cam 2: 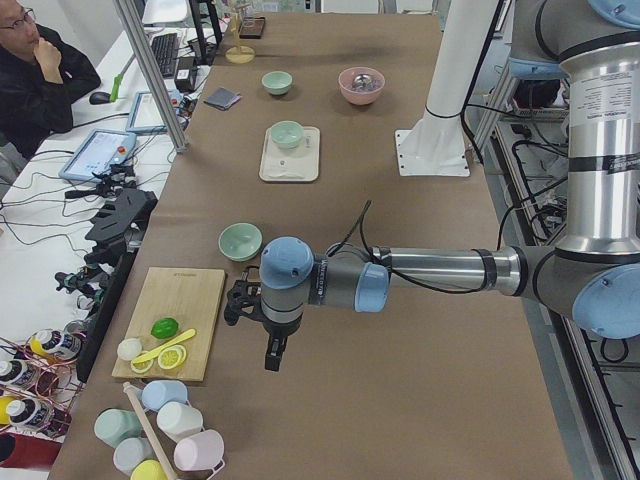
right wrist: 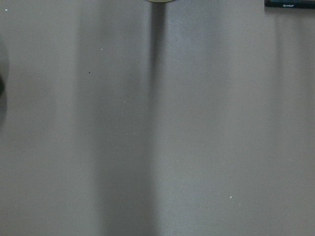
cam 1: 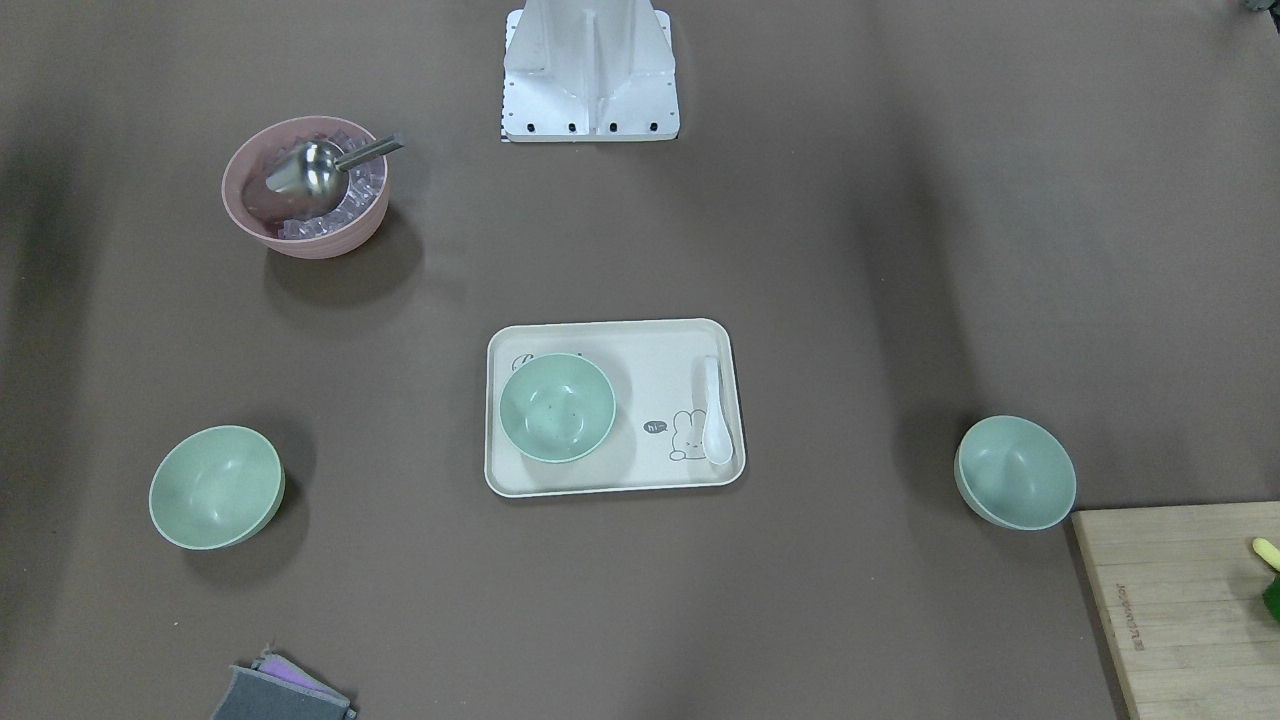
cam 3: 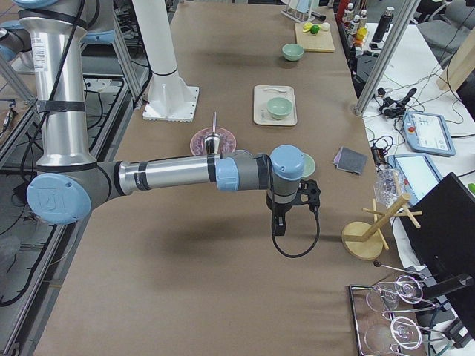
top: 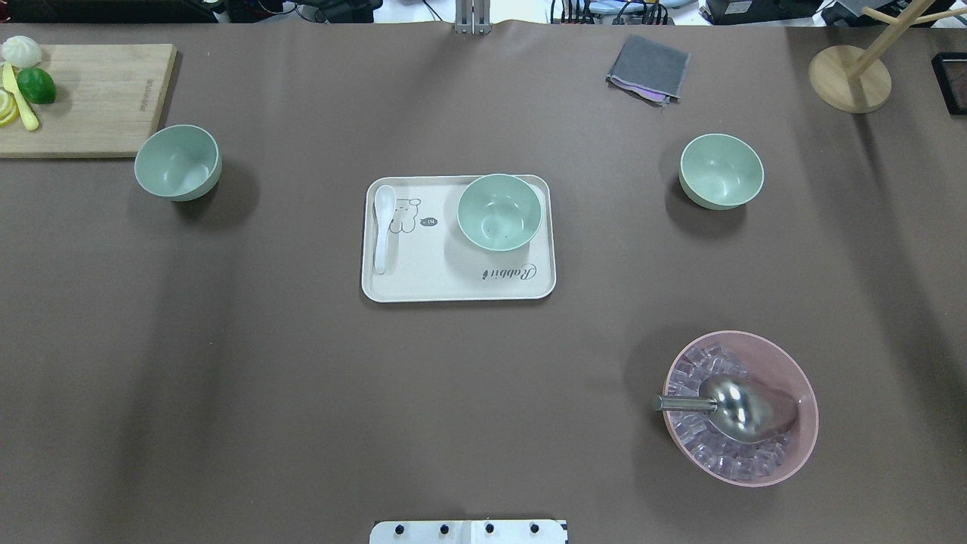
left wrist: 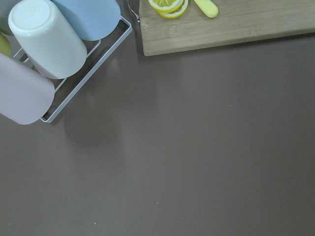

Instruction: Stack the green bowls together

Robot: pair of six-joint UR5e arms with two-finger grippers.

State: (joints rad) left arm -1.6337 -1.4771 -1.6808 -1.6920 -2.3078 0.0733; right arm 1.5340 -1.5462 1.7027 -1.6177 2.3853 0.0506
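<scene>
Three pale green bowls stand apart. One green bowl [top: 498,211] sits on the cream tray [top: 423,283] at the table's middle. A second green bowl [top: 177,162] stands at the far left beside the cutting board. A third green bowl [top: 721,171] stands at the far right. Neither gripper shows in the overhead or front views. The left gripper [cam 2: 272,360] hangs over bare table near the cutting board, beyond the left bowl [cam 2: 240,241]. The right gripper [cam 3: 278,228] hangs over bare table near the right bowl [cam 3: 307,165]. I cannot tell whether either is open or shut.
A white spoon [top: 382,227] lies on the tray. A pink bowl [top: 802,446] with ice and a metal scoop stands at the near right. A cutting board [top: 91,98] with fruit, a grey cloth [top: 648,69], a wooden stand [top: 849,78] and a cup rack [left wrist: 44,49] line the edges.
</scene>
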